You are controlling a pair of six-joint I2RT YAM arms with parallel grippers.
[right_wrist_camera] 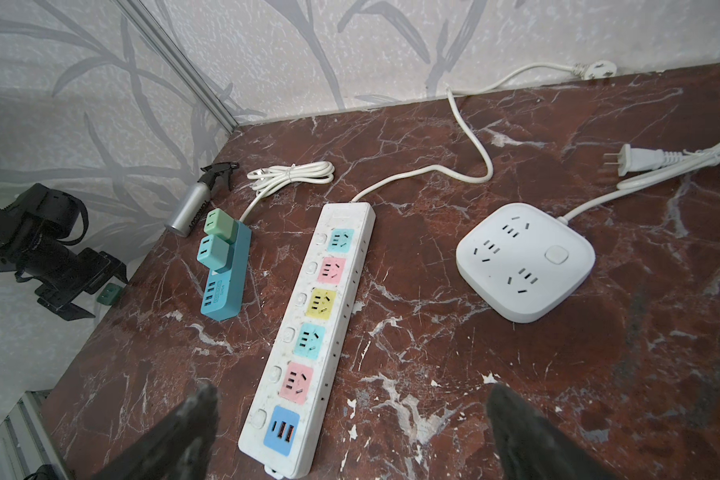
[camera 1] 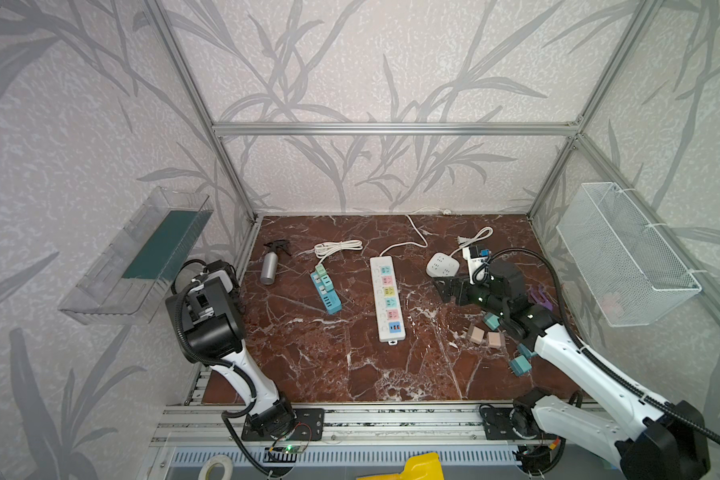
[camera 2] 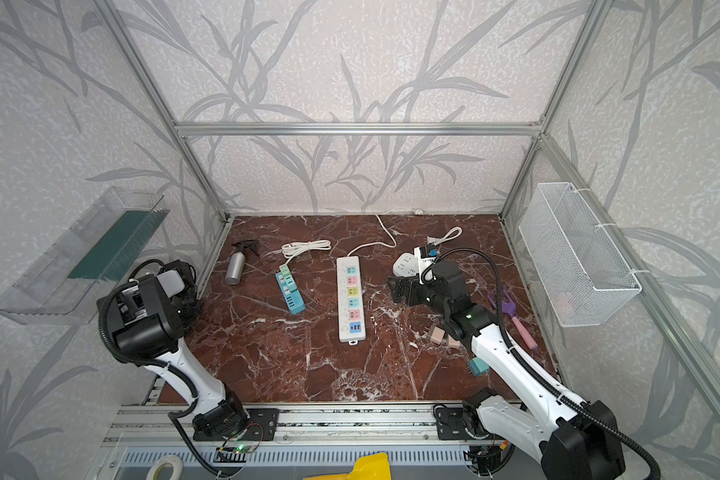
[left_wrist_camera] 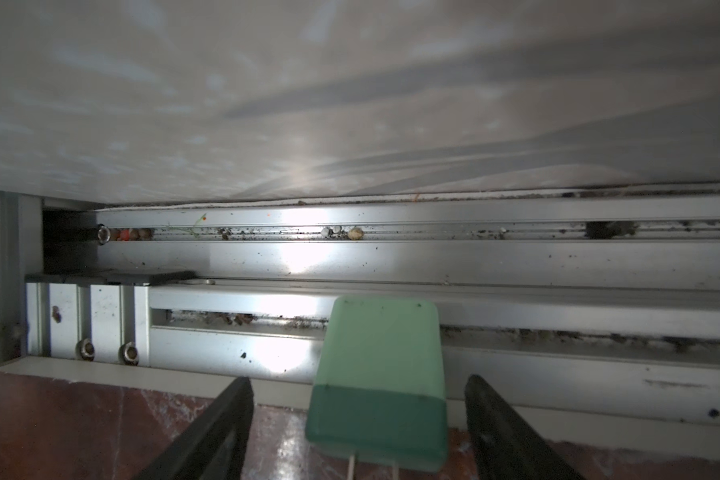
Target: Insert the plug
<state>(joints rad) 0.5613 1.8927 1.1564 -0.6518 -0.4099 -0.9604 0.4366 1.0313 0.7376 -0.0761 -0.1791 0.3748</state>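
- The left end effector (left_wrist_camera: 358,379) is at the left edge of the surface (camera 1: 308,365), facing the aluminium frame rail (left_wrist_camera: 391,257) that runs along that side.
- Its two dark fingers (left_wrist_camera: 225,419) stand on either side of the green plug (left_wrist_camera: 377,361) with a clear gap on each side. The end effector is released and grips nothing.
- The green plug is two-tone, pale green above a darker green band, with metal prongs showing at the darker end. It seems to rest on the surface just beside the rail, though the contact itself is hard to make out.
- In the right wrist view the same plug appears as a small green block just beside the left end effector's fingertips, at the surface's left edge.
- The right end effector (right_wrist_camera: 354,390) hovers over the surface, released, with its fingers wide apart and nothing between them.
- It is to the right of the white power strip (camera 1: 387,299) and just near of the white square socket hub (camera 1: 443,266).
- The white power strip lies in the middle of the surface, running near to far, with a row of coloured sockets.
- The blue power strip (camera 1: 326,293) lies to its left, with two pale green plugs (right_wrist_camera: 215,237) seated at its far end.
- A silver spray bottle (camera 1: 270,266) lies at the far left.
- Two tan plugs (camera 1: 476,334) and a teal plug (camera 1: 520,366) lie loose beside the right arm.
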